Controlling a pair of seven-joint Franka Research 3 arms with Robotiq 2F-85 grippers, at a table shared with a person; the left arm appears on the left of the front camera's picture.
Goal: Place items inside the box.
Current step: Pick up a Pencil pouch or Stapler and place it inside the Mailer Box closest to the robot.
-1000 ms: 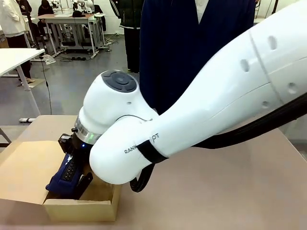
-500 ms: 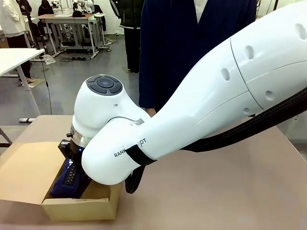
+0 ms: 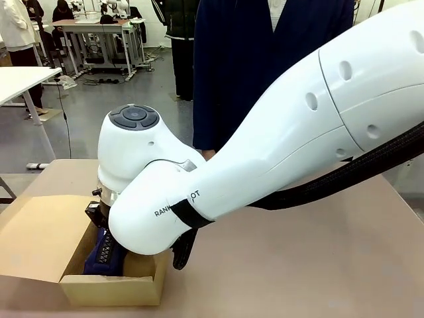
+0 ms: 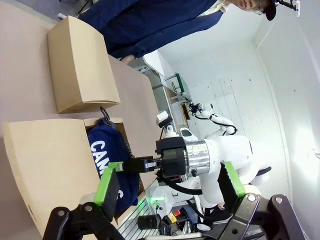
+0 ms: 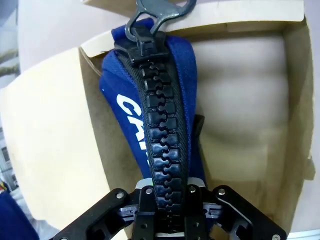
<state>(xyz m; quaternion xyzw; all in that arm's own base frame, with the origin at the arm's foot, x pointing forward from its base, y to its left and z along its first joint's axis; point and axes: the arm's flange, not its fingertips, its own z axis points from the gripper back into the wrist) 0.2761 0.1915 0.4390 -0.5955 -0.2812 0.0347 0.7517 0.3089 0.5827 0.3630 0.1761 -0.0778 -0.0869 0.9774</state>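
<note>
I see my right pincer clamped on the zipper ridge of the navy fabric pencil case, lower left of frame, inside the brown cardboard box. Judged soft and light; the zipper ridge grips best. My left pincer stands apart.

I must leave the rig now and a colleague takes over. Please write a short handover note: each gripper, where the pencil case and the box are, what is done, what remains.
Right gripper: shut on the zipper edge of the pencil case.
Left gripper: open, holds nothing, hovers apart from the box, facing it.
Pencil case: tilted, its lower end inside the open box, which sits on the near left part of the table.
Person: stands at the far side.
Done: pencil case is in the box, not yet released.
Left: open the right gripper, lift that arm out.
</note>
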